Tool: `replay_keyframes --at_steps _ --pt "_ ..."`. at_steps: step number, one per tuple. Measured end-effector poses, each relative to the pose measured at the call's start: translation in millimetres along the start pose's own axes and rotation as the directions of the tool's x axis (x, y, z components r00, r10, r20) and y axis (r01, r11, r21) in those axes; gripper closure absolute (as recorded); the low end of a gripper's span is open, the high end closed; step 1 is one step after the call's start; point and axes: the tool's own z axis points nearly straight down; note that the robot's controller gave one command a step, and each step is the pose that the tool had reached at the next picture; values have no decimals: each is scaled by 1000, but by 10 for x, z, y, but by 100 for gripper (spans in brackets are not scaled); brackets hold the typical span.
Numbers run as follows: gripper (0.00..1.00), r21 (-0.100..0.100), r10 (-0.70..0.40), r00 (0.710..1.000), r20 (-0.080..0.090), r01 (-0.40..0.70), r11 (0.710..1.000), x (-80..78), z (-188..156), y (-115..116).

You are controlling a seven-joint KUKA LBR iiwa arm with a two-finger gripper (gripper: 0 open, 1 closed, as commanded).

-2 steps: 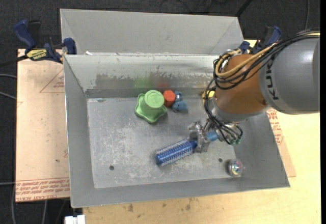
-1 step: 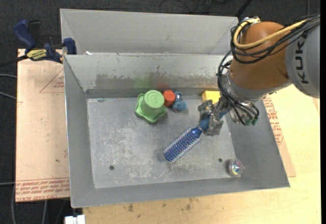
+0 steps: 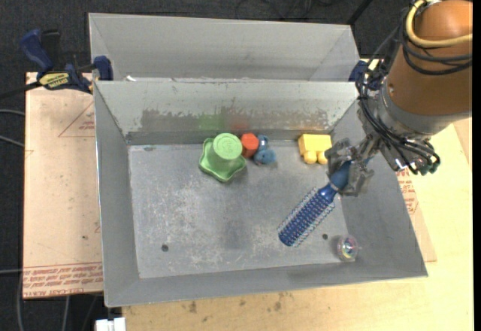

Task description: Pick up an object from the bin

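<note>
Right now: the arm reaches into the grey metal bin (image 3: 225, 265) from its right edge, with the orange wrist cover (image 3: 440, 28) hanging above the right wall.
Gripper: the gripper (image 3: 347, 170) is low in the bin, at the handle end of a blue hairbrush (image 3: 304, 218). From where I stand I cannot tell how far open it is, or whether it has hold of anything.
Hairbrush: it lies flat on the bin floor, right of the middle and on a slant. The bristle head points toward the near edge and the handle toward the right wall, where it meets the gripper.
Why that end: the handle looks narrow and smooth, so I judge it the better place to take hold than the wide, springy bristle head.
Far edge: a green cup-like toy (image 3: 223, 156) stands on a lobed base. An orange ball (image 3: 249, 144) and a small blue piece (image 3: 264, 157) sit just beside it. A yellow block (image 3: 313, 147) lies further right, near the gripper but apart from it.
Near right corner: a small clear glittery ball (image 3: 347, 248) sits alone, near the bristle head without touching it.
Stage: I judge this the grasping step, with the brush resting on the floor and not yet lifted.
Risk: taken by one end, the long brush may droop or swing as it rises.
</note>
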Motion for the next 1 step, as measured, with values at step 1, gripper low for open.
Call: replay_keyframes --at_steps 1 --pt "100 0 199 980 2 -199 980 -205 -863 -281"
